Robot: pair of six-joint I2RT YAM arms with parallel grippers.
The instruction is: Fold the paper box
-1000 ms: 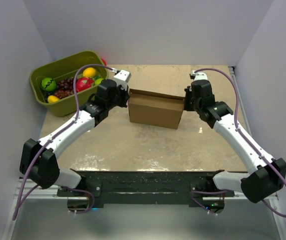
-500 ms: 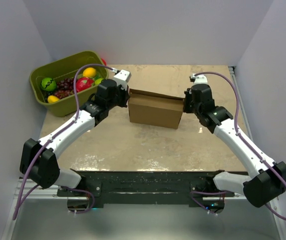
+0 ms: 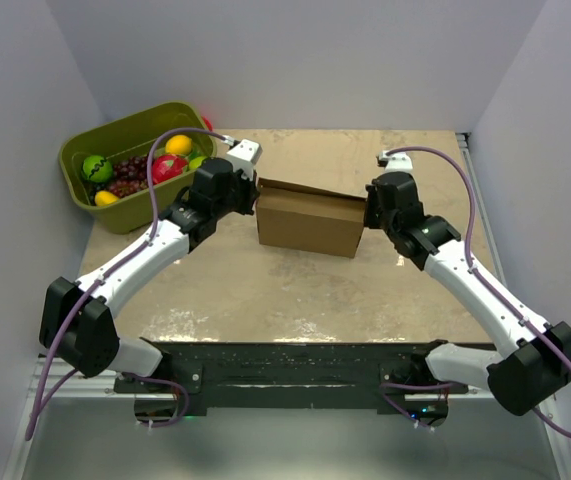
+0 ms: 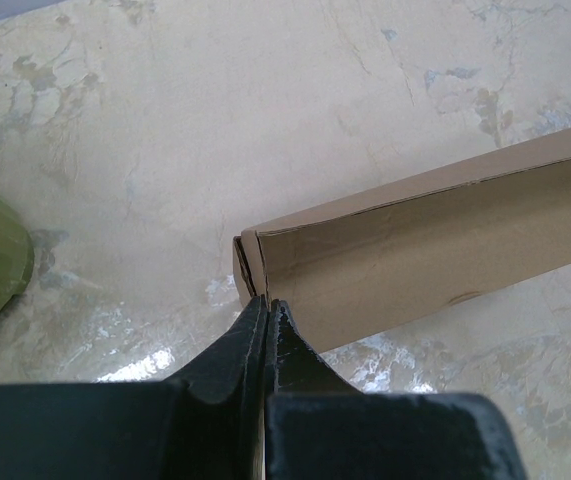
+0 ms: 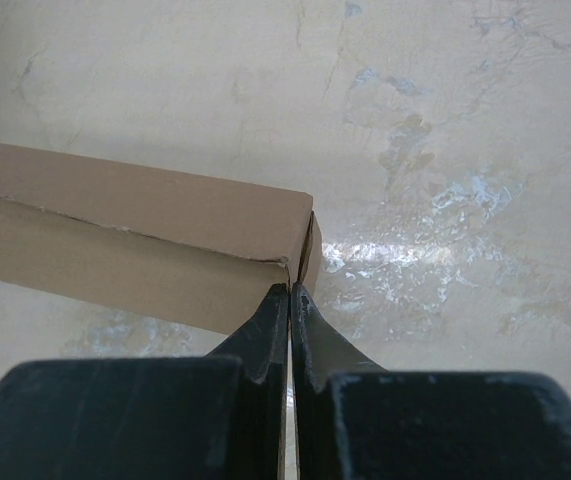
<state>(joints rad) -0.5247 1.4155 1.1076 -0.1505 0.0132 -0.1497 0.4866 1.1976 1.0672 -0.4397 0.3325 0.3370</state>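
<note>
both hands pinched on the ends of the paper box

the left hand [image 4: 267, 305] has its fingers closed to a hairline on the thin wall at the left end of the paper box [image 3: 310, 222], and the right hand [image 5: 290, 290] is closed just as tightly on the right end corner. the box stands open on the table [image 3: 265, 290], in the middle toward the far side, between the two hands. an olive-green bin [image 3: 125, 135] of toy fruit [image 3: 168, 167] sits at the far left.

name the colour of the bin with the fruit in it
Plain olive green. The bin shows best in the top external view.
</note>
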